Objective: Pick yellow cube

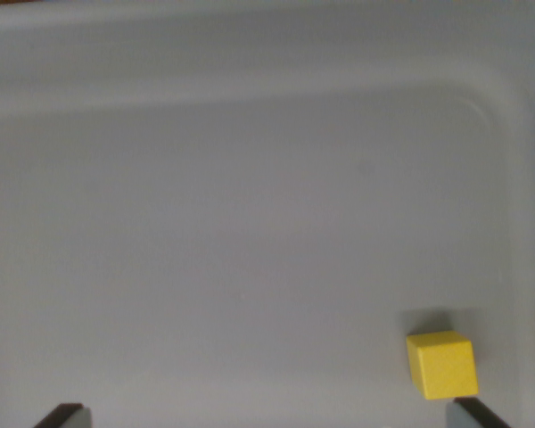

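One view only, from the wrist. Yellow cube (442, 364) sat low toward the wrist view's right, on the floor of a grey bin (250, 223), close to the bin's right wall. Gripper (272, 419) spread wide, nothing between the tips: one dark fingertip (61, 415) at the bottom left edge, the other at the bottom right, just beside the cube's lower corner in the image. Cube well off the midline between the fingers, nearly under the right one.

Risks, judged from this layout: descending straight from here would likely land the right finger on top of the cube or knock it aside rather than straddle it. Shifting toward the right to centre could bring that finger against the bin wall, with little room left between cube and wall. Cube also turned slightly against the finger line, so closing might twist it or squeeze it out.

Hard to make out: only the fingertips showed, the rest cut off by the frame's lower edge. Height above the floor not readable. Soft focus throughout; contact between right tip and cube unclear.
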Motion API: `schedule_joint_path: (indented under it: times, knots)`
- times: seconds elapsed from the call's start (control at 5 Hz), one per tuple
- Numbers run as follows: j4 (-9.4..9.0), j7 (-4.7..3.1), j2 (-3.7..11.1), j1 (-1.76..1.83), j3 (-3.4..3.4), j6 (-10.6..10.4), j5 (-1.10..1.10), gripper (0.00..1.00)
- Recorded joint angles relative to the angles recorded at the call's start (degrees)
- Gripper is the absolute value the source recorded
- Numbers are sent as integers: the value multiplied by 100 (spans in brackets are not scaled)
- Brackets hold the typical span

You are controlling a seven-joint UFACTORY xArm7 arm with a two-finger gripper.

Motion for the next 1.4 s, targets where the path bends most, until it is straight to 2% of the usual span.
schedule_joint_path:
  times: [0.8, 1.2, 1.4]
  knots:
    - [-2, -2, 1, 0, -1, -3, 0, 0]
    - [-31, -24, 13, -7, -8, -38, 6, 0]
    - [-92, -71, 39, -22, -25, -111, 17, 0]
